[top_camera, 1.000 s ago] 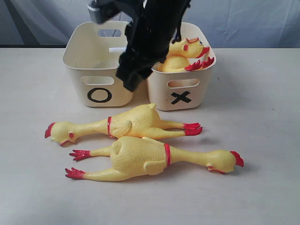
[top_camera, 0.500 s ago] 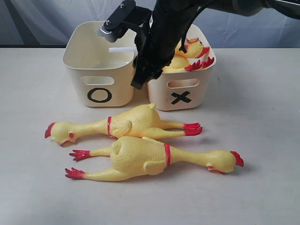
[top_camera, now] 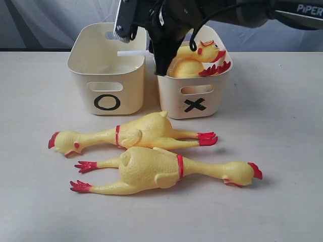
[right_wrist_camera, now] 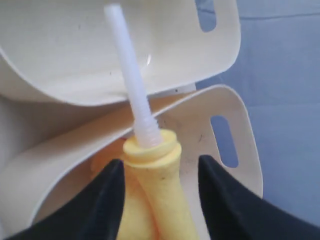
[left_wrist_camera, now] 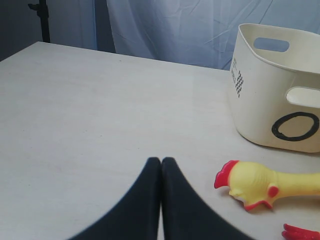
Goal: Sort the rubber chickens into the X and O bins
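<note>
Overhead, right claw (right_wrist_camera: 160, 161) open astride chicken (top_camera: 193, 61) in X bin (top_camera: 171, 101), left claw (left_wrist_camera: 161, 163) closed

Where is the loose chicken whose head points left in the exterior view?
That chicken lies on the table in front of the O bin and X bin, behind the other chicken.

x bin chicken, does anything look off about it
Yes. A white tube sticks out of the end of the chicken in the X bin and reaches across the rim over the O bin, so part of it hangs over the wrong bin.
</note>
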`<state>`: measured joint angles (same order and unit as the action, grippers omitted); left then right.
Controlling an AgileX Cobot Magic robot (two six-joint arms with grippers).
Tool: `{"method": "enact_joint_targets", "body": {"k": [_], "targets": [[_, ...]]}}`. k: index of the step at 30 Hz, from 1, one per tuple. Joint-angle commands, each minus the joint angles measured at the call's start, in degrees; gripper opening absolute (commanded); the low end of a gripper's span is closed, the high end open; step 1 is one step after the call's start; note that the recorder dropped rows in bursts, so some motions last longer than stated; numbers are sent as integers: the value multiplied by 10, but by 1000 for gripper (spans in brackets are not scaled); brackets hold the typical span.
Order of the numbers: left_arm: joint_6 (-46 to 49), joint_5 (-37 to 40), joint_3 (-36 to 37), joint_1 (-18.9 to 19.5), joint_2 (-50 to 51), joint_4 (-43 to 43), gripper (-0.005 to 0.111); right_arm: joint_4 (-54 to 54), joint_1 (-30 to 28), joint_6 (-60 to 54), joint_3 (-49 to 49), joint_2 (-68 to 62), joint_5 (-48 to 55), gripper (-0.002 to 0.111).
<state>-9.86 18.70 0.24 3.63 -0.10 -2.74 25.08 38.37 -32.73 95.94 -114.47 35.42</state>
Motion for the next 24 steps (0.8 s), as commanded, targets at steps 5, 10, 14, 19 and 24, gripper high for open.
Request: {"method": "enact_joint_targets", "body": {"k": [5, 10, 14, 19, 24], "targets": [[0, -7, -2, -2, 1, 3, 0, 124, -8, 25, -2, -42, 16, 66], [0, -7, -2, -2, 1, 5, 0, 148, -19, 29, -2, -65, 9, 66], [0, -7, -2, -2, 1, 5, 0, 164, -29, 32, -2, -84, -6, 62], [0, -7, -2, -2, 1, 5, 0, 282, -33, 248, -2, -97, -58, 1], [0, -7, -2, -2, 1, 5, 0, 400, -33, 464, -2, -65, -70, 1]]}}
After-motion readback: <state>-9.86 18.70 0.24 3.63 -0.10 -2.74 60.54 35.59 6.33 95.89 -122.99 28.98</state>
